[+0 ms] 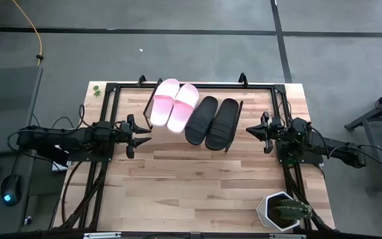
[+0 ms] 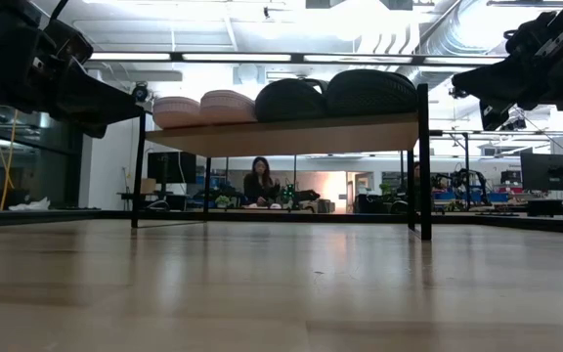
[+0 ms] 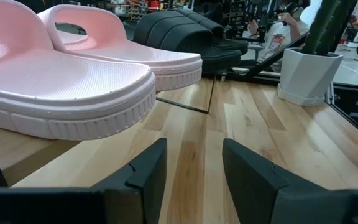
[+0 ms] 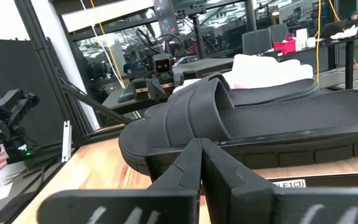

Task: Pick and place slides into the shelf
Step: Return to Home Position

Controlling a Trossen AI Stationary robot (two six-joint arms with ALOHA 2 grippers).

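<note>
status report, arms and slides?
Left gripper left of the shelf, jaws open, empty. Right gripper right of it, jaws shut, empty. Pink slides and black slides all on shelf. Potted cactus off aside.

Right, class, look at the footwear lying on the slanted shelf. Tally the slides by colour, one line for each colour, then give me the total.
Pink slides: 2
Black slides: 2
Total: 4, all lying side by side on the shelf
</note>
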